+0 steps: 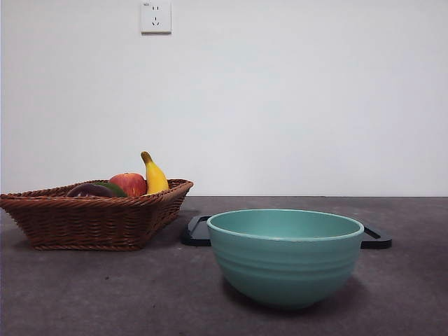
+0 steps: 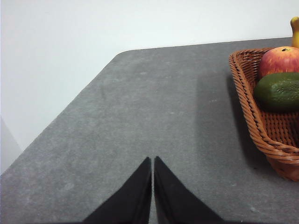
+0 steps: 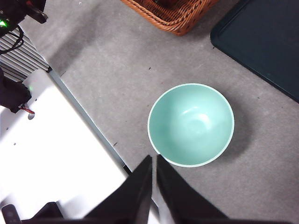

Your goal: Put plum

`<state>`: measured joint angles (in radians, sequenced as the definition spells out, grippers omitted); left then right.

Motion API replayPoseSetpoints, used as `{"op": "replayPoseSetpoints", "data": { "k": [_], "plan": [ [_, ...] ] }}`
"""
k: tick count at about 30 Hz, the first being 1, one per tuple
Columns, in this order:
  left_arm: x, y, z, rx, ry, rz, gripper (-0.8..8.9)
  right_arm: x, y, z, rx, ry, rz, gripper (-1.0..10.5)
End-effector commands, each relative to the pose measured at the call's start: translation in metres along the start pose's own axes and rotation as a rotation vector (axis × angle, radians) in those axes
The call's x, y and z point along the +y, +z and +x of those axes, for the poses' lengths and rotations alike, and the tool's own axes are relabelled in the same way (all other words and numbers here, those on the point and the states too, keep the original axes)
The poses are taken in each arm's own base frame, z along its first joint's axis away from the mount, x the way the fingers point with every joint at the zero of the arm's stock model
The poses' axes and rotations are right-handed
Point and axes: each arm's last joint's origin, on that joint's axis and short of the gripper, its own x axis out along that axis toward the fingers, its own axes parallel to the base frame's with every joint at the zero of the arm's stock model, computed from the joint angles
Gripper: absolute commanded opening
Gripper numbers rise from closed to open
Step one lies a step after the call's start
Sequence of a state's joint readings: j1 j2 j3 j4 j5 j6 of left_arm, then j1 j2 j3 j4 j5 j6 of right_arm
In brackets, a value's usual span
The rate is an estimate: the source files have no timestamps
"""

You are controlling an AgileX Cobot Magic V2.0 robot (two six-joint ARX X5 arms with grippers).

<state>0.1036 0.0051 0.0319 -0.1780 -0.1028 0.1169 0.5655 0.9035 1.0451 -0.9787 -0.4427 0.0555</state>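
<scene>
1. Above the bare grey tabletop [image 2: 154, 107], your left gripper [image 2: 153, 163] has its two black jaws pressed together, holding nothing and touching nothing; the wicker basket [image 2: 247, 116] sits off to one side of it.
2. Your right gripper [image 3: 153, 161] is likewise closed and empty, looking down from high over the teal bowl [image 3: 190, 124], near the table's edge by the white robot base [image 3: 51, 154].
3. Look at the front view: neither arm shows there. The bowl [image 1: 285, 255] stands near and empty, with a dark flat tray [image 1: 198, 231] behind it on the grey table, and a plain white wall with a socket [image 1: 155, 17] beyond.
4. You find the plum [image 1: 89, 190] inside the basket [image 1: 91, 220], only its dark maroon top showing over the rim, beside the green fruit [image 1: 112, 187], the red apple [image 1: 129, 183] and the banana [image 1: 154, 175].
5. Its long axis seems to lie roughly level and across the front view, but too little shows to tell which way it points.
</scene>
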Motion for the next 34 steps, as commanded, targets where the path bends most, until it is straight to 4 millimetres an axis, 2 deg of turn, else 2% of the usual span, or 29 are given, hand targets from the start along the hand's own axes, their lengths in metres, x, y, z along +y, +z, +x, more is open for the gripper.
{"op": "replayPoseSetpoints", "data": {
  "k": [1,18,22,26,30,34],
  "plan": [
    [-0.001,-0.007,0.002,0.026,0.001,-0.003,0.07,0.003,0.004,-0.002,-0.016,0.009,-0.026,0.1],
    [-0.001,-0.007,0.002,0.026,0.000,-0.003,0.07,0.003,0.004,-0.002,-0.018,0.008,-0.027,0.1],
    [-0.001,-0.007,0.002,0.026,0.001,-0.003,0.07,-0.006,0.008,-0.009,-0.090,-0.070,-0.062,0.1],
    [-0.001,-0.007,0.002,0.026,0.001,-0.003,0.07,-0.023,0.013,-0.026,-0.261,-0.191,-0.079,0.1],
    [-0.001,-0.007,0.002,0.027,0.001,-0.003,0.07,-0.041,0.000,-0.045,-0.435,-0.354,-0.045,0.1],
    [-0.001,-0.007,0.002,0.027,0.000,-0.003,0.07,-0.057,-0.029,-0.048,-0.558,-0.525,-0.022,0.1]
  ]
}}
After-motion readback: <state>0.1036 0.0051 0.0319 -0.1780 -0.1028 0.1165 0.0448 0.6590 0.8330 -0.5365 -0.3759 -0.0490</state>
